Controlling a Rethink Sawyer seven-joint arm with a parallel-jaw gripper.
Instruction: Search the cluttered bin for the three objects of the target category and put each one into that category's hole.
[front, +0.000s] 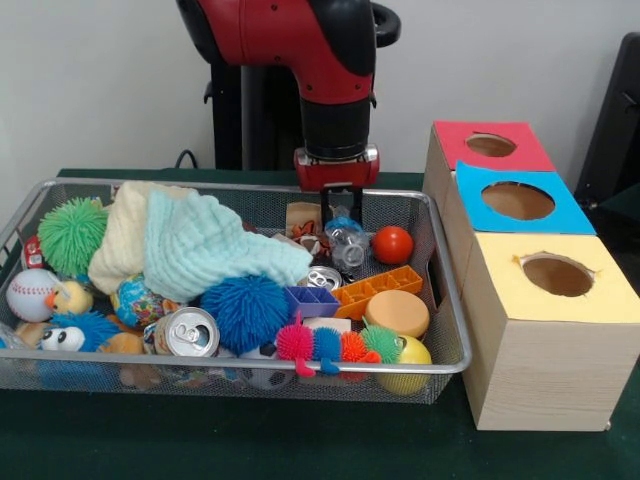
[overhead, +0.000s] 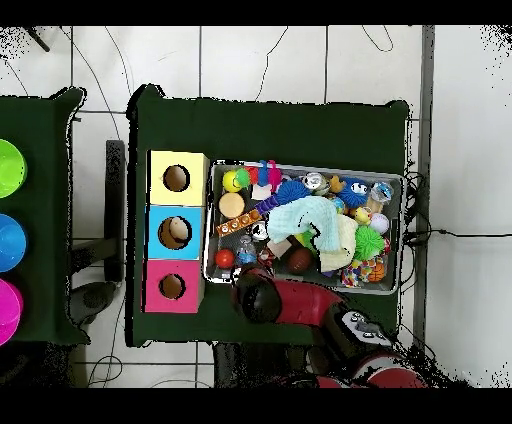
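The bin (front: 455, 330) is a wide silver wire-mesh basket full of toys and cloths; it also shows in the overhead view (overhead: 402, 232). My gripper (front: 340, 208) is down in the bin's far side, its fingers around a crumpled clear plastic piece (front: 347, 242) and next to a red ball (front: 392, 244). In the overhead view the arm (overhead: 300, 300) hides the gripper. The hole (front: 517, 200) is in the blue top of the middle wooden box, to the right of the bin; it also shows in the overhead view (overhead: 174, 232).
The bin holds a cream cloth (front: 125, 235), a pale teal cloth (front: 210, 250), a blue spiky ball (front: 245, 310), a green spiky ball (front: 72, 235), a soda can (front: 188, 332), a baseball (front: 32, 294) and an orange tray (front: 380, 288). A red-topped box (front: 490, 146) and a yellow-topped box (front: 556, 276) flank the blue one.
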